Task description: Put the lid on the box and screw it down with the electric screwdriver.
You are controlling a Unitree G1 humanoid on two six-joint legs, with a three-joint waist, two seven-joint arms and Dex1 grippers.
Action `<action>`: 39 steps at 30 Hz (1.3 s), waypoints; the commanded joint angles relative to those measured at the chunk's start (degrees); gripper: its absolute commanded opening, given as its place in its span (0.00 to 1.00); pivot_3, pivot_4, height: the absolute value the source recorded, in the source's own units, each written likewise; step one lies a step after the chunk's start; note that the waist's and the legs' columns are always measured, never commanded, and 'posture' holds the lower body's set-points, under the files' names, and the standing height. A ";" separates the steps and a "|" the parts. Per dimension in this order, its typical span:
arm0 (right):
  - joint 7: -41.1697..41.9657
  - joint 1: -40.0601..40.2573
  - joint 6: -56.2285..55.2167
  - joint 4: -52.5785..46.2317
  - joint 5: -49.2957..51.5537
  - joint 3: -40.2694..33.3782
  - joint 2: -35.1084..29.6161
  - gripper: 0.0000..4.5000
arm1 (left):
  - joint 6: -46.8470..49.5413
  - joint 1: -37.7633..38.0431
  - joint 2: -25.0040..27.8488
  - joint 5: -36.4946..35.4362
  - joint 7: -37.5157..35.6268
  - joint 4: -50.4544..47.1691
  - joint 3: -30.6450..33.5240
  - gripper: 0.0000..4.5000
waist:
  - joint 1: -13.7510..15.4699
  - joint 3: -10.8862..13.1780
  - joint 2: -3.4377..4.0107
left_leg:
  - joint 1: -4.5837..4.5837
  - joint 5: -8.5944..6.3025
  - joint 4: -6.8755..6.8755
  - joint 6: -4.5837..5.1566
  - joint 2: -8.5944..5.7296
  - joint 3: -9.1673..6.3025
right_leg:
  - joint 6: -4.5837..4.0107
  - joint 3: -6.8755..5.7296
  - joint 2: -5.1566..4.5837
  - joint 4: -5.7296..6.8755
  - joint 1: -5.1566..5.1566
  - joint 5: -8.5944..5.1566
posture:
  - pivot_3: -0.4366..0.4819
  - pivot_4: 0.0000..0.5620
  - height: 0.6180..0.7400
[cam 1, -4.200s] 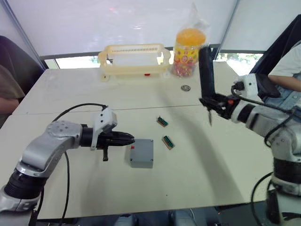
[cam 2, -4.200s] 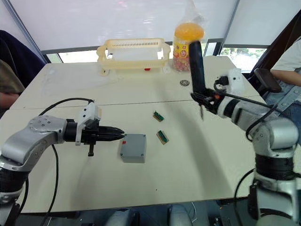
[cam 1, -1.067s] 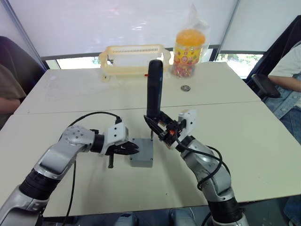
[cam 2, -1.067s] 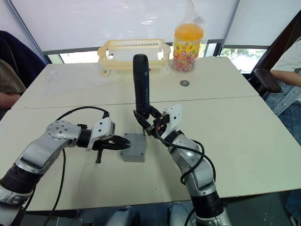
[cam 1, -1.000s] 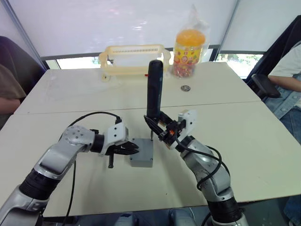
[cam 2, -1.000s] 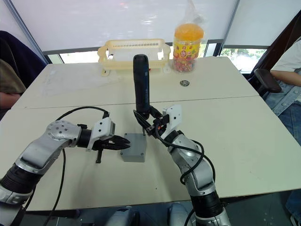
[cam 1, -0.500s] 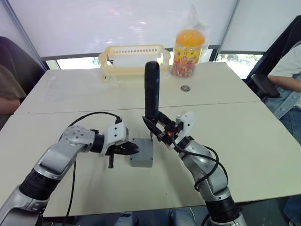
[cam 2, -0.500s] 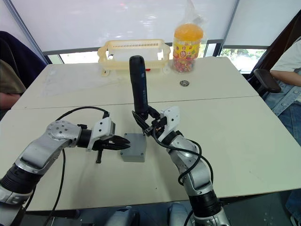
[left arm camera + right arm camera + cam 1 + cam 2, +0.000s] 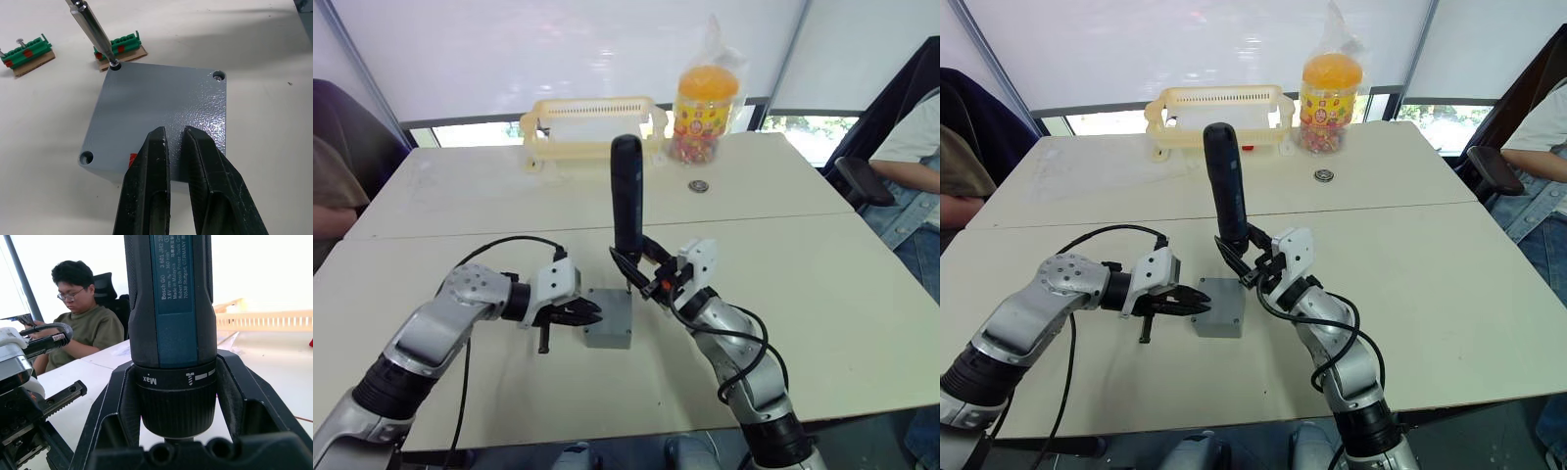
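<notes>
The robot's left arm reaches in from the left, elbow bent, forearm level above the table. The left gripper [image 9: 585, 315] points sideways toward the middle, its two black fingers [image 9: 146, 191] nearly together with a thin gap between them. The right arm bends at the elbow, wrist raised. The right gripper [image 9: 634, 266] has its fingers clamped around an upright screwdriver [image 9: 626, 196].

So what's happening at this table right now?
A humanoid robot is screwing a lid onto a small grey box. The right gripper holds the electric screwdriver upright, its bit set in one corner screw hole of the lid. The left gripper, its fingers nearly together, presses on the lid's left edge. Two small green parts lie on the table beside the box.
</notes>
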 commanded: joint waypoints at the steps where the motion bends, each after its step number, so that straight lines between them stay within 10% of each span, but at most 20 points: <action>1: 0.43 1.10 -1.58 1.55 -0.78 0.99 0.51 0.39 | 0.88 1.39 1.04 1.72 -0.27 0.31 -1.33 0.12 | 0.00 -0.07 0.01 | 0.01 0.00 0.00 0.00 0.00 0.00 | 0.00 0.00 0.00 0.00 0.01 0.00 | 0.48 0.27 1.00; 39: 0.78 2.70 -5.87 8.47 -2.87 2.77 1.56 0.39 | 2.64 1.67 0.47 2.33 0.41 -0.19 -2.01 0.12 | -0.09 -1.04 0.02 | 0.16 -0.02 -0.02 0.03 0.04 -0.04 | -0.04 -0.01 0.04 -0.01 0.16 -0.06 | 0.48 0.27 1.00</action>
